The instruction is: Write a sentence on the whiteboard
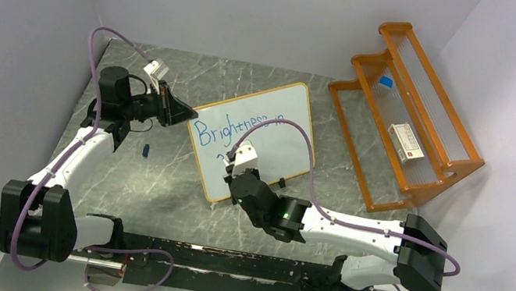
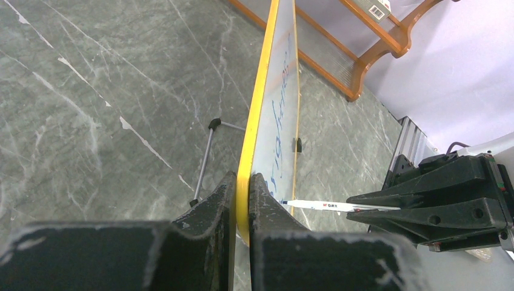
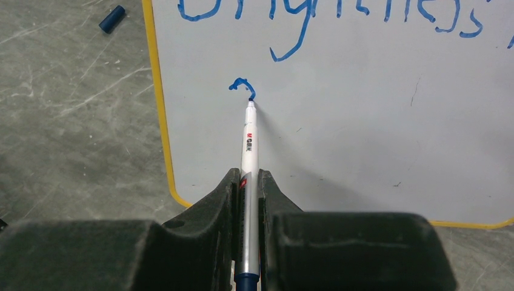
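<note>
Top view: a white rectangular whiteboard with a yellow frame (image 1: 277, 153) is propped on the grey marble tabletop (image 1: 153, 183); blue handwritten lettering (image 1: 230, 127) is seen on it.
Left wrist view: the left jaws are clamped on the board's edge.
Right wrist view: the right jaws are closed on a white-and-silver marker (image 3: 247, 151), its tip touching the board at a short blue stroke (image 3: 242, 86).
</note>
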Controlling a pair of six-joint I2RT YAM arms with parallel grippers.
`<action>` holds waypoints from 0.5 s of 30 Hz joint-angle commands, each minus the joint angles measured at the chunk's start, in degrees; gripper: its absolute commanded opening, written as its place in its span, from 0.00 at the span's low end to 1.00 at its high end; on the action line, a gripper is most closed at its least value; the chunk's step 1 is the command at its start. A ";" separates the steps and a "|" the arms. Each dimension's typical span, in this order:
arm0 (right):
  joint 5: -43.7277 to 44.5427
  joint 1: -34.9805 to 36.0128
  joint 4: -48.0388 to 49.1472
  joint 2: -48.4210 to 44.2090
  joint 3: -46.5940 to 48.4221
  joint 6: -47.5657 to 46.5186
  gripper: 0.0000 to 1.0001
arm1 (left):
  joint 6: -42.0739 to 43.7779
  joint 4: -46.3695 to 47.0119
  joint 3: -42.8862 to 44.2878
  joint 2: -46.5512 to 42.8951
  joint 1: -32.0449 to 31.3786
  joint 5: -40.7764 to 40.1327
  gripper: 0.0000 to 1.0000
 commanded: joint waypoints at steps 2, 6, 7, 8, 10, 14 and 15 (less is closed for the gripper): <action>2.71 -0.77 -1.71 -0.94 -0.34 -0.61 0.00 | 3.62 -6.94 -2.01 1.86 -1.15 -4.09 0.05; 2.87 -1.12 -1.71 -1.29 -0.27 -0.81 0.00 | 3.67 -7.02 -2.01 1.85 -1.17 -4.15 0.05; 2.89 -1.17 -1.71 -1.28 -0.19 -0.89 0.00 | 3.65 -7.02 -2.01 1.81 -1.19 -4.22 0.05; 2.89 -1.25 -1.71 -1.39 -0.16 -0.98 0.00 | 3.64 -7.02 -2.01 1.83 -1.17 -4.20 0.05; 2.92 -1.46 -1.71 -1.49 -0.17 -1.13 0.00 | 3.63 -6.94 -1.99 1.96 -1.18 -4.06 0.05; 2.75 -2.07 -1.12 -1.54 -0.18 -1.35 0.00 | 3.66 -6.94 -2.00 1.96 -1.16 -4.05 0.05; 2.76 -2.17 -0.95 -1.48 -0.04 -1.55 0.00 | 3.62 -6.98 -2.01 1.94 -1.16 -4.04 0.05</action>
